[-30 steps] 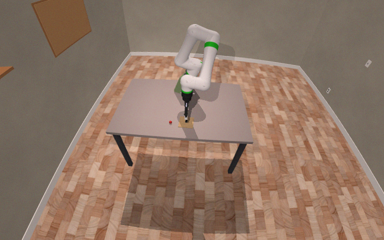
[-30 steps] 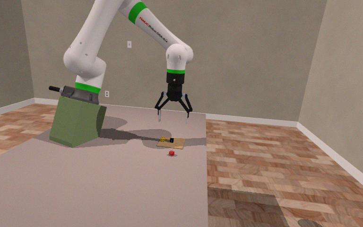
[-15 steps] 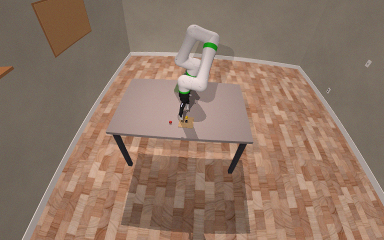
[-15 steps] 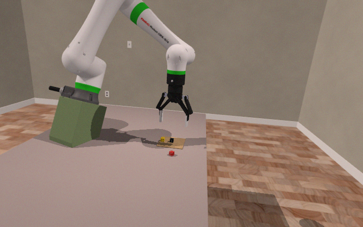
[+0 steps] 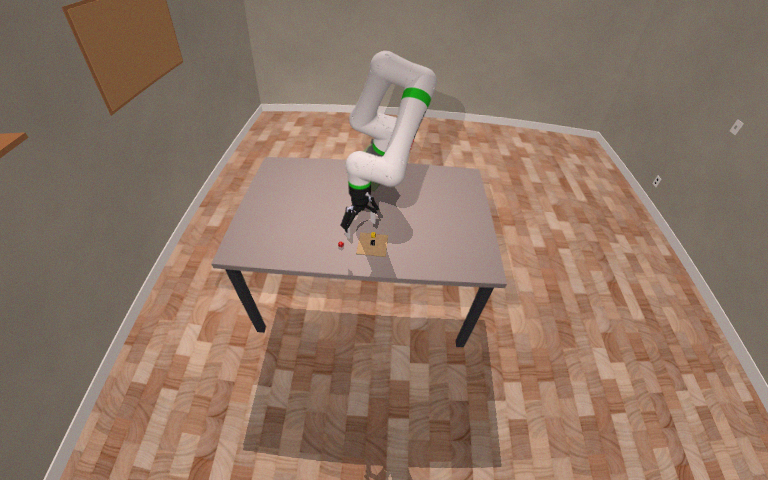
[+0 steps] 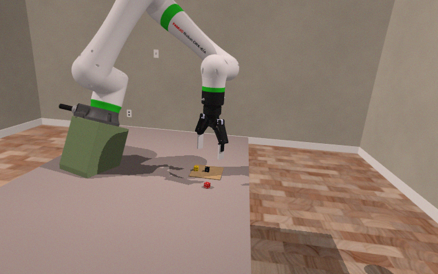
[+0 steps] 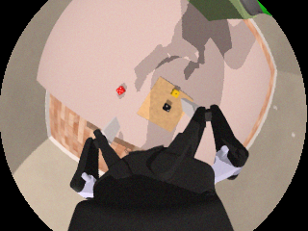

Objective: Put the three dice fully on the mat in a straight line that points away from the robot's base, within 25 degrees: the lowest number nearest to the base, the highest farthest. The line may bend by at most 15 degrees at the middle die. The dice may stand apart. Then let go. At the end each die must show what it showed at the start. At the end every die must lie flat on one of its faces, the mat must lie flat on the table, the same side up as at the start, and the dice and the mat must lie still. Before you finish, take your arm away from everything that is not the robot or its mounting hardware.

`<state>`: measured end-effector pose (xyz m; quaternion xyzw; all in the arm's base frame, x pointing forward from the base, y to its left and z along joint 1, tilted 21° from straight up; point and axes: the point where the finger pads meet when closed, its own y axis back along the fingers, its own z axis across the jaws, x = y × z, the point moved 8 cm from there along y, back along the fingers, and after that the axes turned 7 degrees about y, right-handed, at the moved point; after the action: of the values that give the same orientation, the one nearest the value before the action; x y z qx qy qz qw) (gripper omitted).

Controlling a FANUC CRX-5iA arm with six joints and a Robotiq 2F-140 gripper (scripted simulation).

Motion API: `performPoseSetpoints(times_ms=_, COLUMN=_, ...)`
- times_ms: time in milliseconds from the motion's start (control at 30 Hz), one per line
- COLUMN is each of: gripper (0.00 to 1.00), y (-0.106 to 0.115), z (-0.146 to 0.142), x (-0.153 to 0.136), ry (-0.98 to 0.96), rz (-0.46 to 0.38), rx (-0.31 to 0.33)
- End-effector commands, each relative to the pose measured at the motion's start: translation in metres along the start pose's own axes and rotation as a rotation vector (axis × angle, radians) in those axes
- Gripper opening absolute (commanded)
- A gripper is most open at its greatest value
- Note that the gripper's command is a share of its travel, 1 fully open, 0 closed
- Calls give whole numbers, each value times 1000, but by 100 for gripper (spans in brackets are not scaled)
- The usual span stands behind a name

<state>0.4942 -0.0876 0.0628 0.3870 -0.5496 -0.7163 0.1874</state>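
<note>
The tan mat (image 5: 380,250) (image 6: 211,174) (image 7: 153,109) lies flat on the table. The yellow die (image 5: 373,234) (image 6: 195,168) (image 7: 175,92) sits on the mat near its edge on the base side. The black die (image 5: 372,242) (image 6: 207,169) (image 7: 166,107) sits near the mat's middle, farther from the base, with a gap between the two. The red die (image 5: 340,244) (image 6: 207,185) (image 7: 120,89) lies on the bare table beside the mat. The top numbers are too small to read surely. My gripper (image 5: 361,227) (image 6: 210,153) (image 7: 148,113) is open and empty, above the table near the mat, turned at an angle.
The green robot base (image 6: 78,145) (image 7: 217,7) stands at the back of the table (image 5: 293,208) (image 6: 140,210). The table's front edge runs a short way beyond the mat and the red die. Arm shadows fall across the mat.
</note>
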Motion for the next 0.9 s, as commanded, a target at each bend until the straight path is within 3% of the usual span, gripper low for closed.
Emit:
performPoseSetpoints(times_ms=0, gripper=100, y=-1, z=-9, x=7, ry=-173, rz=9, rx=2)
performPoseSetpoints(times_ms=133, gripper=100, y=-2, z=-13, x=11, ry=-242, rz=9, rx=3)
performPoseSetpoints(times_ms=167, gripper=100, y=-2, z=-18, x=16, ry=-341, rz=9, rx=3)
performPoseSetpoints(times_ms=600, gripper=100, y=-6, z=-41, x=41, ry=-793, rz=8, rx=4)
performPoseSetpoints(times_ms=700, gripper=100, y=-6, z=-42, x=42, ry=-816, rz=8, rx=4)
performPoseSetpoints(times_ms=867, gripper=100, y=-8, z=-54, x=56, ry=-1047, rz=6, rx=4)
